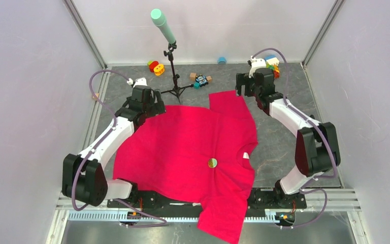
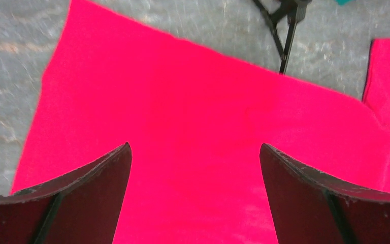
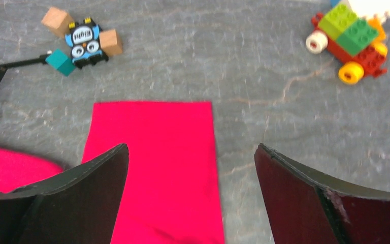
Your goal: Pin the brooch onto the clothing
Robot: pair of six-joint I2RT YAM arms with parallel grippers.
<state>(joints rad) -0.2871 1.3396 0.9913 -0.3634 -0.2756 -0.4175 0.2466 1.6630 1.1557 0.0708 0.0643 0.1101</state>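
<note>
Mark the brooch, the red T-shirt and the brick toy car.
brooch (image 1: 212, 162), top view, centre of its round face.
red T-shirt (image 1: 172, 147), top view, flat fabric in the middle of the body.
brick toy car (image 3: 358, 34), right wrist view, green brick on top.

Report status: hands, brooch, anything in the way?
Left hand open, empty, over shirt edge. Right hand open, empty, over far sleeve. Brooch lying on shirt near collar. Nothing covering it.

From up top the brooch (image 1: 212, 162) is way too tiny for me to tell if the pin's actually through the shirt (image 1: 183, 147). Left wrist cam is kinda blurry, crops the shirt, and chops the tripod (image 2: 288, 46) at the top. Right wrist cam cuts off the brick car (image 3: 350, 43).
</note>
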